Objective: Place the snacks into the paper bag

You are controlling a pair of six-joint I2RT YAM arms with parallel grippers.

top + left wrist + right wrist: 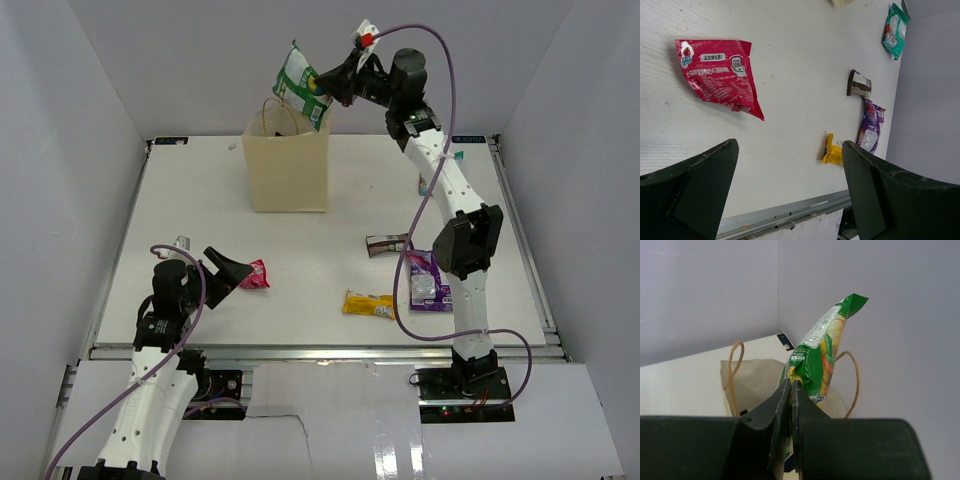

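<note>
The paper bag (288, 170) stands upright at the back of the table, its handles up. My right gripper (325, 88) is shut on a green snack pouch (301, 84) and holds it in the air above the bag's mouth; the right wrist view shows the pouch (824, 345) pinched at its lower edge over the open bag (752, 380). My left gripper (230, 272) is open and empty, low at the front left, next to a red packet (258, 273), which also shows in the left wrist view (720, 75).
On the table lie a yellow bar (368, 304), a purple pouch (428, 282), a brown bar (386, 243) and a teal pouch (895, 31) at the far right, partly hidden behind my right arm. White walls enclose the table.
</note>
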